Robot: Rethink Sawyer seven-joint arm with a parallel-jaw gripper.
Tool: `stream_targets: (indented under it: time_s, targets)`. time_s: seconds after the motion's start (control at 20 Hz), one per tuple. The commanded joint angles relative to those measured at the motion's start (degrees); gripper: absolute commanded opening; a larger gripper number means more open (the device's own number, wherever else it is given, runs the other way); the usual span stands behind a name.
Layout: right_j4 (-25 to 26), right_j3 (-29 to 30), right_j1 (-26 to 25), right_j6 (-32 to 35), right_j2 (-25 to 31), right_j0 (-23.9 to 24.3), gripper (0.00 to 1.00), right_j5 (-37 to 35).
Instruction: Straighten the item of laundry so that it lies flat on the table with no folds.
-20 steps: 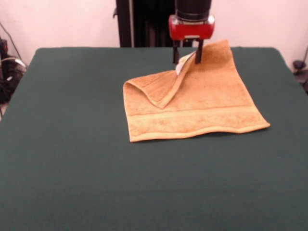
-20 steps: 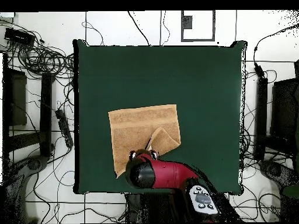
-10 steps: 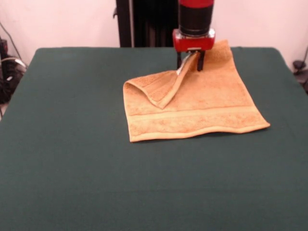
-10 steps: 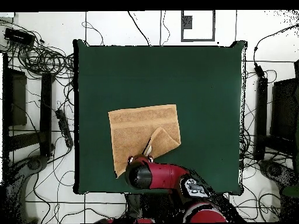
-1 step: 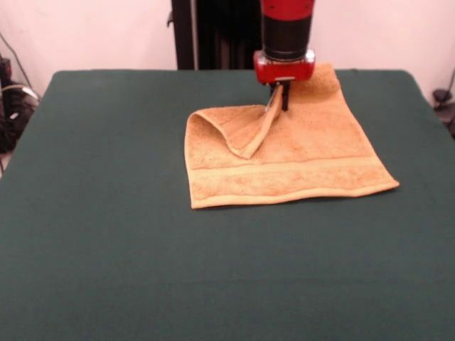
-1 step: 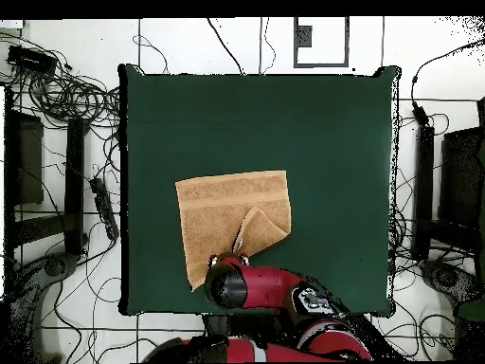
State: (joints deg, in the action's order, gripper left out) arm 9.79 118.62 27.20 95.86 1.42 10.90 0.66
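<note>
Change: since a second ago my red and black gripper (image 5: 281, 99) has sunk lower and drawn its fingers together — the lifted corner sits nearer the cloth.
Grip: pinched narrow on the folded-over corner of the orange-tan terry hand towel (image 5: 313, 153), upper centre of the front view.
Towel: right of centre on the dark green felt-topped table (image 5: 106, 234); left part folded over itself, a border band along the lower edge.
Overhead: my arm covers the towel's (image 6: 223, 213) lower edge — just the fingertips show there.
</note>
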Motion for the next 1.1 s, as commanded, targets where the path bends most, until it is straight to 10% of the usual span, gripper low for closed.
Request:
stream_targets:
  time_s: [0.05, 1.1]
  targets:
    - [0.4, -5.5, -3.2, 8.5, 5.8, -1.6, 0.00, 5.1]
    - [-2.4, 7.3, 1.0, 16.1, -2.5, -6.8, 0.00, 24.8]
